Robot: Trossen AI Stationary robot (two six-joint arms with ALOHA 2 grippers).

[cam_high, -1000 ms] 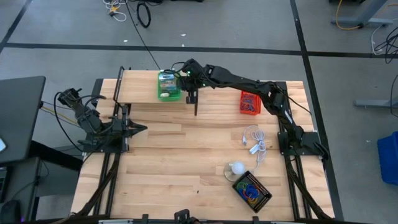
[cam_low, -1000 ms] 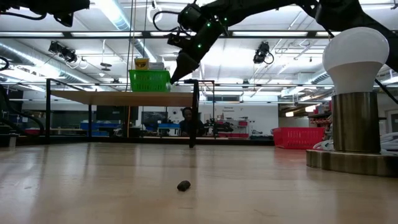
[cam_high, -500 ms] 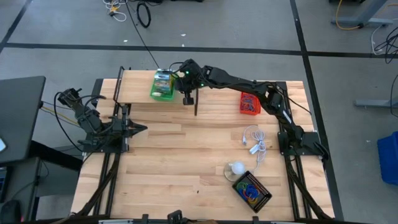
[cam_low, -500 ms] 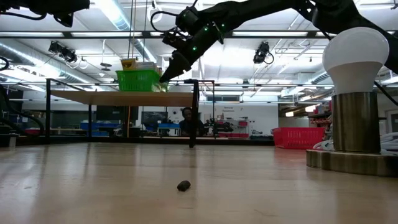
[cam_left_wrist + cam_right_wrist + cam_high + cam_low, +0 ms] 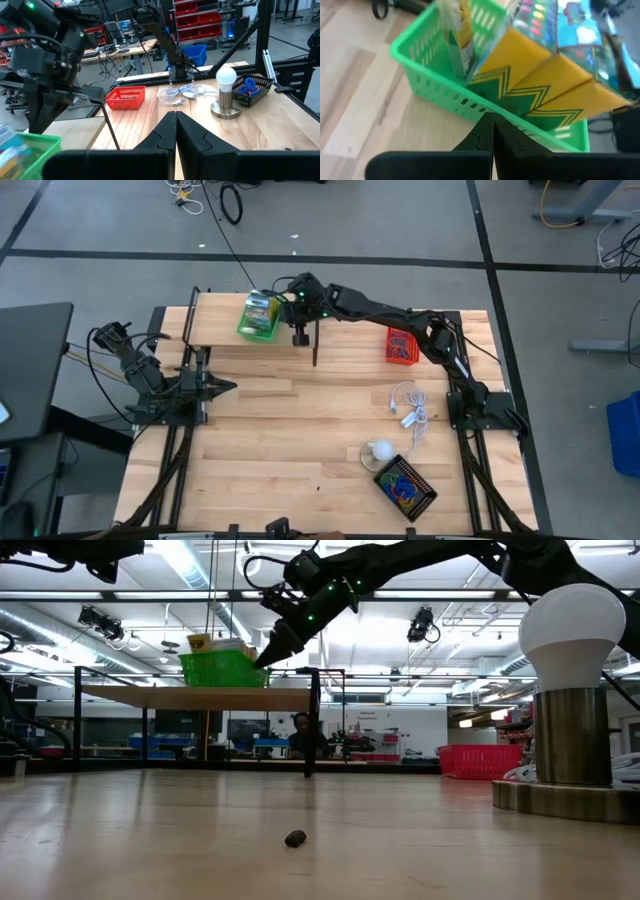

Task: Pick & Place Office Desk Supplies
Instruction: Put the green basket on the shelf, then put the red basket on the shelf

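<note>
The green mesh basket (image 5: 257, 317) stands on the raised wooden shelf at the table's far left, with yellow and green printed packets (image 5: 545, 75) standing in it. My right gripper (image 5: 296, 316) reaches across from the right and presses its shut, empty fingertips against the basket's right side; the low view shows the basket (image 5: 222, 668) well above the tabletop. My left gripper (image 5: 175, 120) waits shut at the table's left edge (image 5: 215, 387), touching nothing. The coloured loops (image 5: 402, 480) lie in a black basket at the near right. My right gripper pushes the green basket's side wall from outside with its two closed fingers, coming level from the table's right side. The basket rests on the raised shelf and sticks out leftward beyond the fingertips (image 5: 264, 657).
A thin black rod (image 5: 315, 348) stands upright just near of my right gripper. A red basket (image 5: 401, 345) sits at the far right. A white bulb lamp (image 5: 379, 451) with its white cord (image 5: 410, 406) and the black basket (image 5: 407, 486) fill the near right. A small dark piece (image 5: 295, 838) lies mid-table.
My right gripper has pushed the green basket along the shelf toward the table's left edge, staying shut and empty. The basket has turned and tipped a little as it went, its far-left corner swinging outward, and it stays resting on the shelf.
</note>
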